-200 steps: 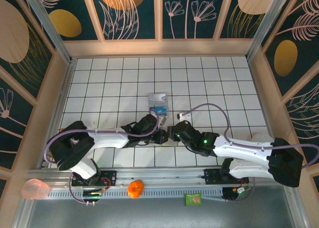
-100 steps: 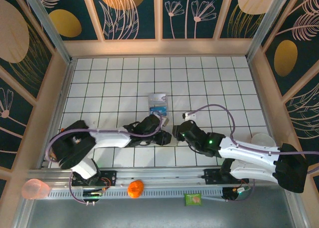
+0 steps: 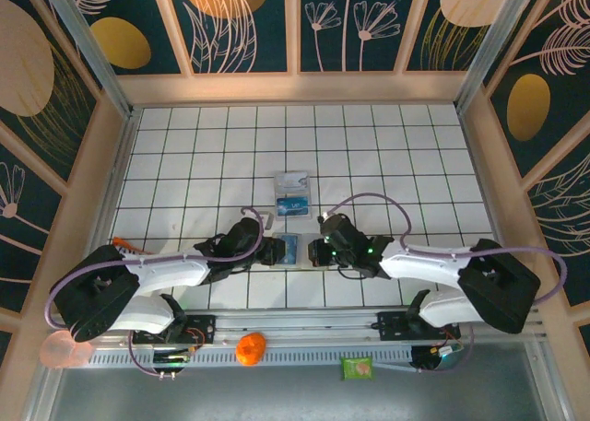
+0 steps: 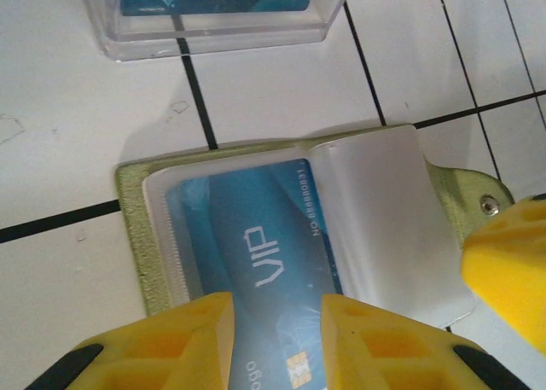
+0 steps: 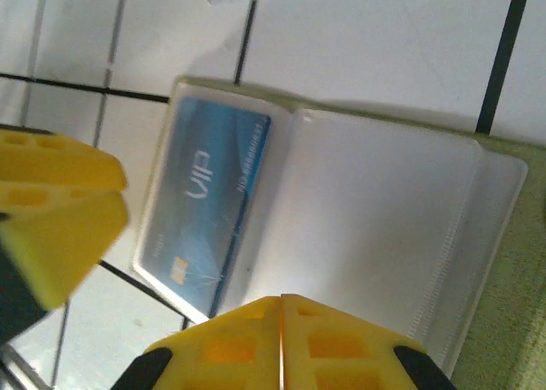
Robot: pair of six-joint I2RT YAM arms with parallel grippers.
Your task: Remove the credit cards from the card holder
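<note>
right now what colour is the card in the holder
The card is blue with white VIP lettering, clearest in the left wrist view.

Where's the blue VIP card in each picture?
Top external: the blue VIP card lies low in the middle, inside the open card holder.
Left wrist: the card is in the lower middle, in the holder's left sleeve.
Right wrist: the card is left of the middle, turned sideways.
Shared landmark: the clear box just beyond the holder, at the top edge of both wrist views.
</note>
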